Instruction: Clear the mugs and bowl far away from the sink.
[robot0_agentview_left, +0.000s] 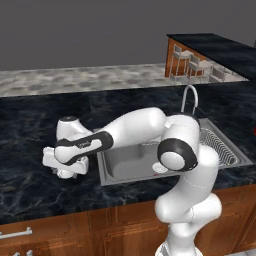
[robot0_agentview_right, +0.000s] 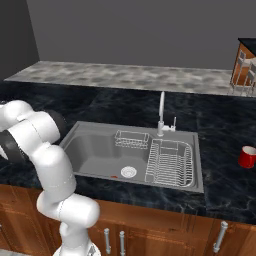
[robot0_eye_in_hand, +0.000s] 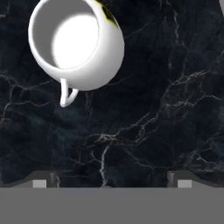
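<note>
Spread wide and gripping nothing, the tool (robot0_eye_in_hand: 112, 181) is hanging over bare dark marble table (robot0_eye_in_hand: 144, 131), its two tips standing well apart at the bottom of the hand view. Ahead of them the white mug (robot0_eye_in_hand: 76, 41) is sitting upright on the table, its thin handle pointing back toward the tool and a dark, yellow-edged mark showing at its rim; it is holding nothing, and open marble is lying all around it.

From the left base view the arm is reaching down and out to the left of the sink (robot0_agentview_left: 130, 165), the hand hanging low over the table just beside the basin's left edge. From the right base view the sink's basin is showing a round drain, a small wire basket and a wire dish rack (robot0_agentview_right: 169, 162). The red mug (robot0_agentview_right: 247, 156) is standing on the table well to the right of the sink, apart from its rim.
</note>
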